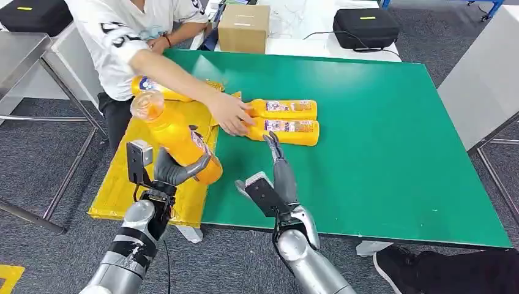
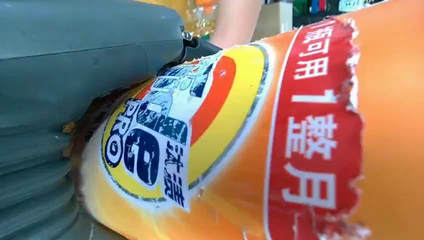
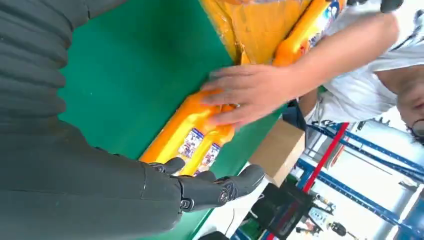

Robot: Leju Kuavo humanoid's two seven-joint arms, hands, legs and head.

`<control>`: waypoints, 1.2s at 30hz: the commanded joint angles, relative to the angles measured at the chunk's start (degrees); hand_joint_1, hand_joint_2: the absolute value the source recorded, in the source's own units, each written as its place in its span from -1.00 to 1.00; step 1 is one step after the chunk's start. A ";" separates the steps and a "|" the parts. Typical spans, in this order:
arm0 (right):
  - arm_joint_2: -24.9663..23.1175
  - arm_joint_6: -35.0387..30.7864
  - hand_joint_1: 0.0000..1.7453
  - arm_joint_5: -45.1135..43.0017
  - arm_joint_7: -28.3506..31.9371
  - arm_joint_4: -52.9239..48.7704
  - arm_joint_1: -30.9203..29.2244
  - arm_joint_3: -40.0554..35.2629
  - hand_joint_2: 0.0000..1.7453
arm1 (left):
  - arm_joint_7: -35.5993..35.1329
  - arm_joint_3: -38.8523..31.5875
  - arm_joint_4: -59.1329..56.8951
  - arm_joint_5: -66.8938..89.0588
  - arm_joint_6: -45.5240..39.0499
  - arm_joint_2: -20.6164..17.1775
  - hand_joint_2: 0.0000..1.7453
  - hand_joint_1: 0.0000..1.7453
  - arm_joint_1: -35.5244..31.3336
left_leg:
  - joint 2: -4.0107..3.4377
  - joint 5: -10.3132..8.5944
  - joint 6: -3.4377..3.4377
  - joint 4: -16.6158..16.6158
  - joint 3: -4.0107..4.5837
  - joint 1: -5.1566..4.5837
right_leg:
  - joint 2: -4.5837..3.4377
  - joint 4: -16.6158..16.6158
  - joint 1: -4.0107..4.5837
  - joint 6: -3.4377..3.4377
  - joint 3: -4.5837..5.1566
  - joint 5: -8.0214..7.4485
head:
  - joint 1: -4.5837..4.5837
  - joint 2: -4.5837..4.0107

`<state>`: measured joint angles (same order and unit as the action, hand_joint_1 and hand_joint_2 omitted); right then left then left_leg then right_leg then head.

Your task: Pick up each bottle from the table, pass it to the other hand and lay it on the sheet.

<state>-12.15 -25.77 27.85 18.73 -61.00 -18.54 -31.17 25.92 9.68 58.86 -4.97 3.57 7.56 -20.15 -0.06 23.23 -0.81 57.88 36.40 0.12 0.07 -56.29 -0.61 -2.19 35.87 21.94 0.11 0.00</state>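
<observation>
My left hand grips an orange bottle tilted above the yellow sheet; its torn label shows close in the left wrist view. My right hand is open with fingers stretched over the green table, its fingertips just short of the nearer of two orange bottles lying side by side, also seen as a bottle pair. A person's hand rests on those two bottles' necks. Another orange bottle lies on the sheet's far end under the person's arm.
A cardboard box and a black case sit on the white table beyond. A metal table frame stands at the left, a grey surface at the right. The person sits at the far left corner.
</observation>
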 commanded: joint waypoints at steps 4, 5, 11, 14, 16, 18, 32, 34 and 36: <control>1.65 2.00 -1.00 -5.68 1.87 -7.68 0.05 6.71 1.00 | -0.15 1.12 -22.10 36.15 -20.65 -10.44 1.00 1.00 -13.88 | 0.09 0.05 0.07 0.00 -0.21 0.03 | 0.08 -0.03 0.04 0.09 -0.20 0.09 | 0.00 0.00; 1.57 2.44 -1.00 -5.93 1.96 -7.81 -0.05 6.92 1.00 | -0.10 1.11 -24.53 38.97 -21.74 -11.27 1.00 1.00 -15.01 | 0.07 0.06 0.08 -0.02 -0.28 0.04 | 0.05 -0.02 0.04 0.10 -0.27 0.10 | 0.00 0.00; 1.10 3.37 -1.00 -6.33 2.25 -7.35 -0.61 6.88 1.00 | -1.43 1.31 -30.55 45.50 -23.26 -13.47 1.00 1.00 -17.90 | -0.03 0.04 0.12 -0.02 -0.33 0.07 | -0.02 -0.05 0.06 0.10 -0.27 0.12 | 0.00 0.00; 1.10 3.34 -1.00 -6.34 2.29 -7.33 -0.57 6.88 1.00 | -1.49 1.33 -30.50 45.60 -23.42 -13.26 1.00 1.00 -17.85 | 0.00 0.05 0.11 -0.01 -0.31 0.07 | 0.02 -0.06 0.06 0.07 -0.25 0.13 | 0.00 0.00; 1.10 3.34 -1.00 -6.34 2.29 -7.33 -0.57 6.88 1.00 | -1.49 1.33 -30.50 45.60 -23.42 -13.26 1.00 1.00 -17.85 | 0.06 -0.01 0.09 0.00 -0.20 0.06 | 0.06 -0.05 0.05 0.06 -0.18 0.10 | 0.02 0.00; 1.04 3.74 -1.00 -6.84 2.75 -7.12 -0.84 6.80 1.00 | -3.13 2.36 -31.48 49.26 -23.79 -14.09 1.00 1.00 -18.22 | 0.03 0.03 0.09 0.03 -0.22 0.07 | 0.03 -0.06 0.05 0.07 -0.21 0.11 | 0.00 0.00; 0.66 7.06 -1.00 -11.16 6.15 2.01 -2.20 7.01 1.00 | -12.25 16.22 -44.71 72.91 -12.84 -23.43 1.00 1.00 -19.81 | -0.23 0.06 0.13 -0.04 -0.33 0.12 | -0.23 -0.09 0.08 0.12 -0.22 0.10 | 0.02 0.00; 0.75 7.31 -1.00 -11.18 6.03 2.17 -2.38 6.85 1.00 | -12.15 16.87 -44.79 73.68 -11.95 -23.76 1.00 1.00 -19.98 | -0.34 0.06 0.16 -0.07 -0.36 0.09 | -0.33 -0.12 0.06 0.13 -0.19 0.06 | 0.02 0.00; 0.85 7.50 -1.00 -11.21 6.06 2.43 -2.43 6.77 1.00 | -12.24 16.95 -44.88 73.83 -11.71 -23.88 1.00 1.00 -19.93 | -0.30 0.07 0.21 -0.11 -0.47 0.09 | -0.29 -0.11 0.06 0.14 -0.29 0.06 | 0.02 0.00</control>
<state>-11.87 -19.06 17.11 24.83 -64.72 -17.49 -24.33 14.29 19.56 21.47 66.86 -11.24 -13.30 -39.07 -0.11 23.18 -0.65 57.85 36.31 0.20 0.05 -56.45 -0.57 -2.13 35.86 21.94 0.13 0.00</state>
